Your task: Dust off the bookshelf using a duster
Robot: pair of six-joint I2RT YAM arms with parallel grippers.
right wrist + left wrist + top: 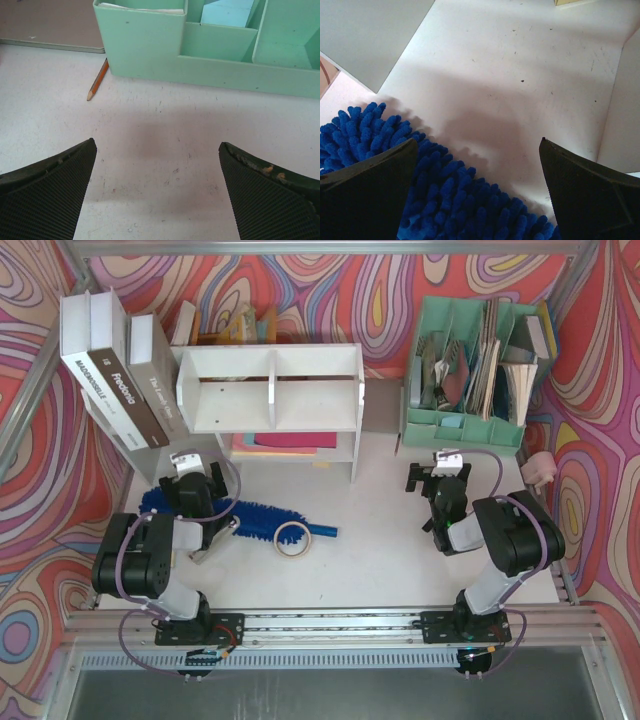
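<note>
The duster (255, 515), a long bright blue fluffy microfibre brush with a thin blue plastic handle, lies flat on the white tabletop (380, 540) close in front of the left arm. Its long axis runs roughly left to right, with the shaggy head to the left and the handle pointing toward the middle. A round beige tape roll (292, 538) sits where head meets handle, touching or just beside it. The left end effector (195, 480) hangs directly over the shaggy head with its jaws spread wide and nothing between them. In the left wrist view the blue pile (445, 200) lies under and just behind the fingertips. The left arm is therefore much the nearer one, and the handle lies off to its right. The right end effector (440, 480) is also wide open and empty, well apart from the duster, over bare tabletop before a mint-green slotted file organizer (150, 45). Beyond the duster, at the back, stands the white wooden bookshelf (270, 390).
</note>
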